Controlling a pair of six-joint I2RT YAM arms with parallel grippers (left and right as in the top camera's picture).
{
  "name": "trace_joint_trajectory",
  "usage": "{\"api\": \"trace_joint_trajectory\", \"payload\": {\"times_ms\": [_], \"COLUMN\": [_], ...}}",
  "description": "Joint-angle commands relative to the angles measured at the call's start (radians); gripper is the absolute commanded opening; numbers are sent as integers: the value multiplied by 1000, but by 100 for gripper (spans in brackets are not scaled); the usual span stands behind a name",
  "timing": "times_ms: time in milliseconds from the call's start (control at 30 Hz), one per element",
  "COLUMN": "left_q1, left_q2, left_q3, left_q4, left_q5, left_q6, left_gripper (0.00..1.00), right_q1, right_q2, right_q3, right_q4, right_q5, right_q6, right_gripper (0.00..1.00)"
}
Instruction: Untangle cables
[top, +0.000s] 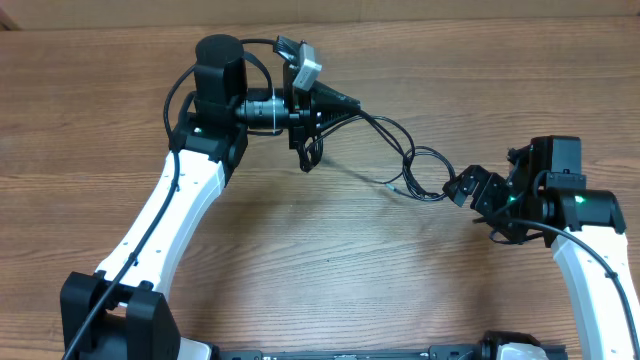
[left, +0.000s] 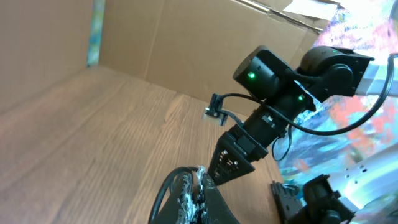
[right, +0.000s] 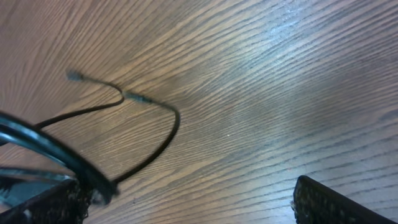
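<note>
Right gripper is sitting closest to the base side, low over the table. Its fingers are standing wide apart and gripping nothing. In the right wrist view one finger is showing at the lower left corner and the other at the lower right, with bare wood between them.

The cables are running past that lower-left finger, either touching it or just beside it; can't tell which. One thin cord is lying on the wood in a curve, ending in a small plug.

Further out, the cables are spanning between the two grippers over the right-centre of the table. They are bunching into a few loose loops near the right gripper, then thinning into a strand or two that is rising toward the left arm.

Left gripper is sitting farther back, pointing toward the right arm. Its jaws are together and clamping on the cables, which are leaving its tip. In the left wrist view a black cord is looping out beside the pads.

Farthest back, a cardboard wall is standing behind the table.
</note>
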Motion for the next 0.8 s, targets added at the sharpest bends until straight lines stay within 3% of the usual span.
{"api": "trace_joint_trajectory", "payload": {"times_ms": [0,100,133,200,267,500,567,633,700,767], "left_q1": [-20,-22,-23,-24,-25,-32,-46,-66,-68,-64], "left_q2": [-12,-12,-12,-12,-12,-12,-12,-12,-12,-12], "left_q3": [20,20,20,20,20,20,20,20,20,20], "left_q4": [-106,-261,-317,-389,-443,-483,-516,-607,-737,-848], "left_q5": [-119,-310,-389,-482,-533,-554,-554,-557,-563,-564], "left_q6": [-5,-6,-6,-6,-5,-5,44,225,468,635], "left_gripper": [4,4,14,53,78,82,79,73,76,81], "right_q1": [-7,-7,-7,-7,-7,-7,-7,-7,-7,-7], "right_q2": [-7,-7,-7,-7,-7,-7,-7,-7,-7,-7], "right_q3": [6,6,6,6,6,6,6,6,6,6], "right_q4": [3,2,2,2,3,5,5,5,5,5], "right_q5": [2,2,2,2,3,3,3,3,3,3], "right_q6": [-1,-1,-1,-1,-1,-1,-1,-1,-1,-2], "right_gripper": [100,100,100,100,100,100,100,100,100,100]}}
